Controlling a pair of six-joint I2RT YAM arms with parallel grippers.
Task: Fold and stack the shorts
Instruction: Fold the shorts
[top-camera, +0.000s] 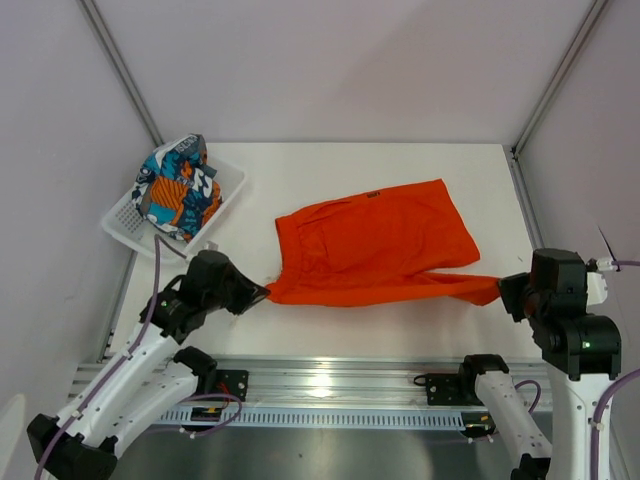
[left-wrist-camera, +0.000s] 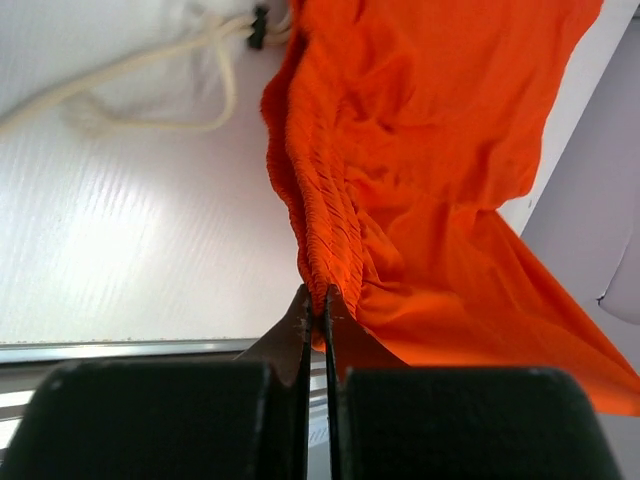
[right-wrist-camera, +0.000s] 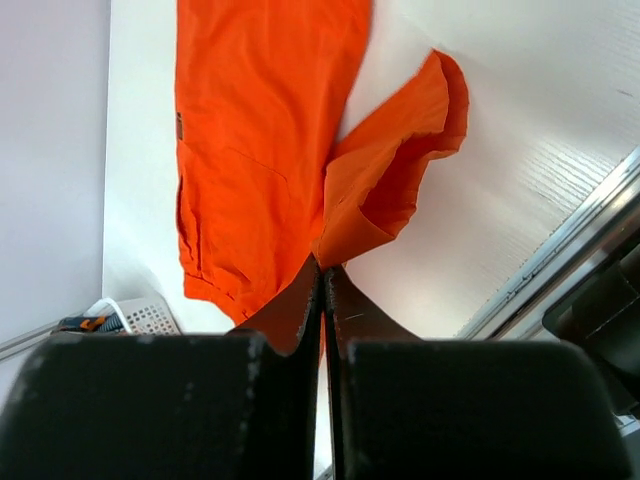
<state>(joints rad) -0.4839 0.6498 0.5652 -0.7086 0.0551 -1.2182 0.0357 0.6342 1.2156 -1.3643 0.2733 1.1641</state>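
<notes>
Orange shorts (top-camera: 375, 240): spread on the bench (top-camera: 350, 170) near its middle, with the waistband to the left and the legs to the right. The far part lies flat, and the near edge is drawn into a long strip between the two arms.
Left end effector (top-camera: 262, 293): fingers together, clamped on the gathered elastic waistband at the near left corner of the orange shorts. In the left wrist view the cloth runs straight up out of the pinch.
Right end effector (top-camera: 505, 292): fingers together, clamped on the near leg at the far right end of the strip. The right wrist view shows the leg opening curling open just past the grip.
Drawstring (left-wrist-camera: 130, 65): white cord lying loose on the bench beside the waistband.
Patterned shorts (top-camera: 178, 188): bundled unfolded in the basket (top-camera: 125, 215), heaped above its rim — well apart from the orange pair.
Basket: white mesh, at the far left corner of the bench, set at an angle to the bench edges.
</notes>
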